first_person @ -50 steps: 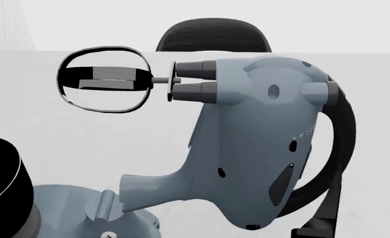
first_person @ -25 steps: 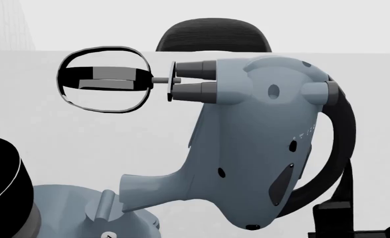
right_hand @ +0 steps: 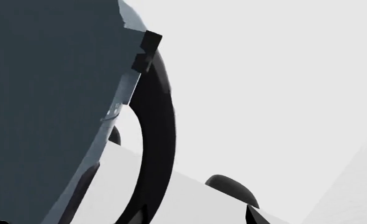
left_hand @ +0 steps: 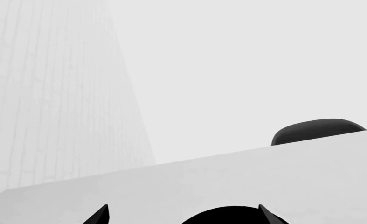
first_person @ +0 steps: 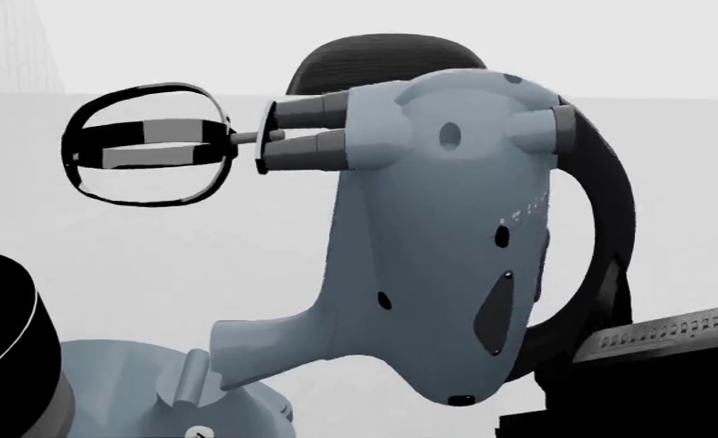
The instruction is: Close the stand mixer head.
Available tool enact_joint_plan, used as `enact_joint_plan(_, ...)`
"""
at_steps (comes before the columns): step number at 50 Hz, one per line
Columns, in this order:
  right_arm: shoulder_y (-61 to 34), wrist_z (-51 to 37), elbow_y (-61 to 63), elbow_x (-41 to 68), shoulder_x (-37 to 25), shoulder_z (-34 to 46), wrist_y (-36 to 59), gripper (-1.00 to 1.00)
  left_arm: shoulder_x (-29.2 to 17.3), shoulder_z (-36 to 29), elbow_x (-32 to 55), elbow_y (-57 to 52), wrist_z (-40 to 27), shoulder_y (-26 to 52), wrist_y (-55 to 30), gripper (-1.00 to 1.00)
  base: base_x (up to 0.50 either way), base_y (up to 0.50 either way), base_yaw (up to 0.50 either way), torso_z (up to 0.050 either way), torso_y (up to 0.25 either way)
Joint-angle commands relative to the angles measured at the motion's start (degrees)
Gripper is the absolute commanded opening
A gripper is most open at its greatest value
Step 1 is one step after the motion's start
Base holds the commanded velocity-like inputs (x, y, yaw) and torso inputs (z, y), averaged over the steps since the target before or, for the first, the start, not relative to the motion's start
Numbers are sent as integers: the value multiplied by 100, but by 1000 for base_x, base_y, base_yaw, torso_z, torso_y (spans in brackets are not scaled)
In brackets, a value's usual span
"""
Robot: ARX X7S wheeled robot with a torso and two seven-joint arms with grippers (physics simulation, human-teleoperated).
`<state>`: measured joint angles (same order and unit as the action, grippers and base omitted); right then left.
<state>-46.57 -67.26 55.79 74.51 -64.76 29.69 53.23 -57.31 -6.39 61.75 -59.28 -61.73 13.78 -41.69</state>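
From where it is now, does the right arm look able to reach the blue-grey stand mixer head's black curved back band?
Probably yes: the right arm sits directly beside the black curved back band of the blue-grey stand mixer head, with nothing visible between them.

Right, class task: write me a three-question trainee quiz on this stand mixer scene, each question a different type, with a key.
1. True or false: the stand mixer head is already lowered onto its base plate.
2. Multiple choice: in the head view, the wire whisk points toward
A. the picture's left
B. the picture's right
C. straight down
3. Short answer: which arm shows beside the black curved back band in the head view?

Key
1. False: it is tilted up, whisk raised.
2. A
3. The right arm, low at the picture's right edge.
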Motion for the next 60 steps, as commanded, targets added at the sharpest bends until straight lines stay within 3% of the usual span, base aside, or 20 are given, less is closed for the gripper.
enact_joint_plan(1, -1806, 3574, -3207, 405, 1522, 282, -128, 100, -65, -176, 58, 41, 117, 107, 219, 100, 27, 8, 23, 0, 0)
enact_joint_plan(22, -3420, 5079, -4427, -385, 3243, 1550, 672, 100, -386, -272, 102, -45, -72, 53, 518, 100, 21, 8, 15, 0, 0)
enact_joint_plan(38, -3790, 6161, -5872, -1008, 4374, 2649, 926, 100, -1344, -1005, 217, -54, -599, 193, 1617, 100, 15, 8, 14, 0, 0)
enact_joint_plan(46, -3644, 6363, -6009, -1098, 4642, 2957, 925, 100, -2280, -1459, 200, -49, -895, -154, 2546, 100, 16, 17, 30, 0, 0)
enact_joint_plan(50, -3576, 6455, -6047, -1121, 4729, 3050, 888, 100, -3200, -1703, -31, -43, -1149, -797, 3695, 100, 17, 19, 30, 0, 0)
enact_joint_plan(60, -3342, 6404, -5869, -1066, 4669, 3071, 806, 100, -3021, -1690, -35, -9, -1039, -734, 3522, 100, 15, 17, 17, 0, 0)
